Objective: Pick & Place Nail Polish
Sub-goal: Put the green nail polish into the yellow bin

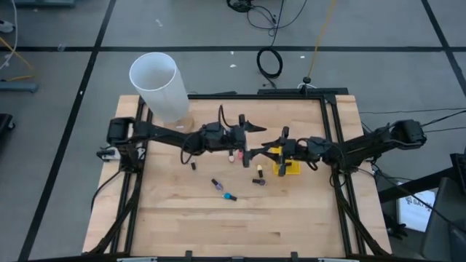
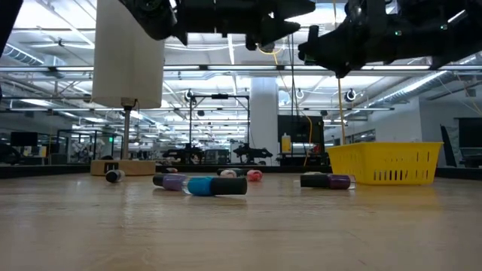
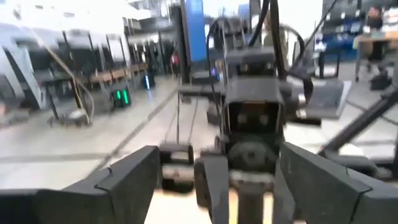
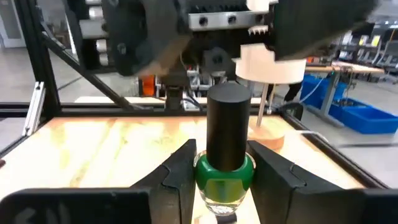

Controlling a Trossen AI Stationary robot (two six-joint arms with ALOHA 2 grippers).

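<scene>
Nearest your low camera, a teal bottle (image 2: 216, 186) is lying on its side on the table (image 1: 218, 233), with a purple bottle (image 2: 171, 181) just behind it, and either one is going to roll if a finger clips it. The biggest thing you are working around is the white cylinder (image 1: 159, 84), standing at the table's far left corner; it is well clear of both arms now, but a wide left-arm swing could knock it. Next down, the yellow bin (image 1: 286, 164) is sitting right of centre, almost under the right gripper (image 4: 224, 168). That gripper is pinching a green bottle (image 4: 224, 176) by its glass body, upright, dark cap up, and the curved glass is offering little to bite on, so a jolt could twist it loose or drop it outside the bin. Your left gripper (image 3: 214, 177) is standing spread and empty, facing the right one at close quarters above the table's middle; the two are near enough that any careless move is risking a collision. Another purple bottle (image 1: 258, 181), a pink one (image 1: 238, 156) and a dark one (image 1: 194, 166) are lying scattered below them.
</scene>
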